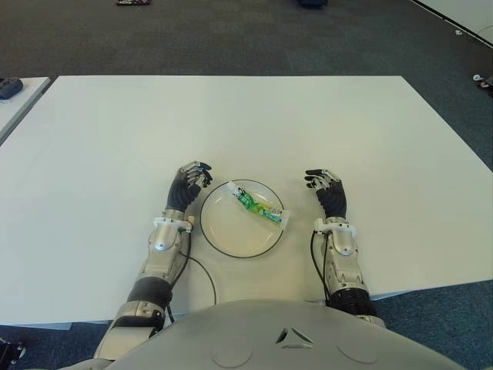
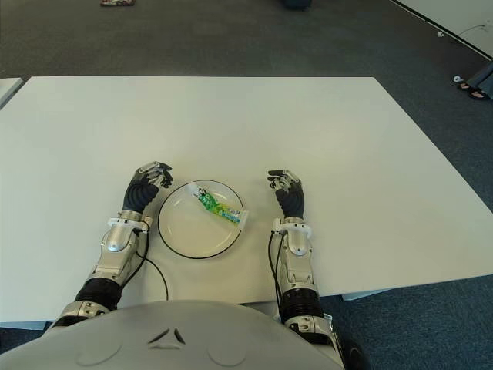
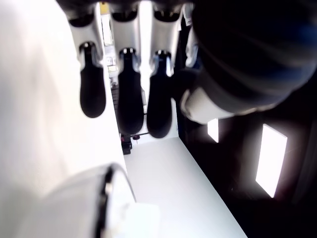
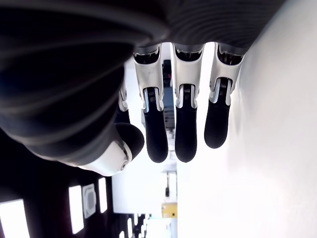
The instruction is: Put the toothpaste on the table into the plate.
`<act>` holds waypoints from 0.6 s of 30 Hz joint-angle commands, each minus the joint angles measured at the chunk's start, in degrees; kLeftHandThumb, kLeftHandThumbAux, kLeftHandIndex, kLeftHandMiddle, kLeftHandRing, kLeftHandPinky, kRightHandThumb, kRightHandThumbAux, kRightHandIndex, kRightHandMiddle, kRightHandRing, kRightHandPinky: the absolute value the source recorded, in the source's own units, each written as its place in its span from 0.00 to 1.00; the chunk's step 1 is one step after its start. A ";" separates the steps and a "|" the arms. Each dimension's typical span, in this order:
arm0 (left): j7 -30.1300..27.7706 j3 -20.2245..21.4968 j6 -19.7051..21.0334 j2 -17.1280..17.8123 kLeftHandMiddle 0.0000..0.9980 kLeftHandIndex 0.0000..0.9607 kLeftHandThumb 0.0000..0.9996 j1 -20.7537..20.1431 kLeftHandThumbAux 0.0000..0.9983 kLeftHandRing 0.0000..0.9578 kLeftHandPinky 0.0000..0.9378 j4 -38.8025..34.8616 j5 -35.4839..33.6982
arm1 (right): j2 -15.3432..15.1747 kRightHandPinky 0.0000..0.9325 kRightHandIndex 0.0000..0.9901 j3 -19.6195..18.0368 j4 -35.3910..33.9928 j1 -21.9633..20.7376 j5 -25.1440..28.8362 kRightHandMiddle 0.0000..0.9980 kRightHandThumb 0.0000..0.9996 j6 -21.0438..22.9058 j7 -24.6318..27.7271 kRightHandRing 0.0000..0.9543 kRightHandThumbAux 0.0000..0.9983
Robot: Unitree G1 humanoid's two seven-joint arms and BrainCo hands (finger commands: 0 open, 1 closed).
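The toothpaste (image 1: 258, 206) lies inside the plate (image 1: 223, 239), diagonally, with its flat end over the rim on my right. My left hand (image 1: 189, 186) is just beside the plate on its left, fingers loosely curled and holding nothing. My right hand (image 1: 330, 190) is near the plate on its right, fingers likewise relaxed and empty. I judge the placement step complete. No further grasp is required; the next move calls only for keeping both hands clear on the counter (image 1: 231, 123).
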 commanded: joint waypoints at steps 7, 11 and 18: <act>2.89 1.22 1.23 -1.15 0.56 0.45 0.70 3.24 0.72 0.59 0.58 2.62 -0.68 | -0.14 0.41 0.42 0.26 2.09 -1.09 -0.04 0.39 0.69 -1.91 0.88 0.39 0.74; 3.71 1.53 0.44 -1.33 0.55 0.45 0.70 3.30 0.72 0.58 0.58 3.10 -0.91 | -0.19 0.41 0.42 0.48 2.39 -1.16 -0.38 0.39 0.69 -1.84 0.79 0.39 0.74; 4.46 2.93 -2.10 -1.48 0.56 0.45 0.70 3.06 0.72 0.59 0.59 4.82 -1.72 | -0.20 0.41 0.42 0.74 2.96 -1.33 -0.43 0.39 0.69 -1.88 0.98 0.39 0.74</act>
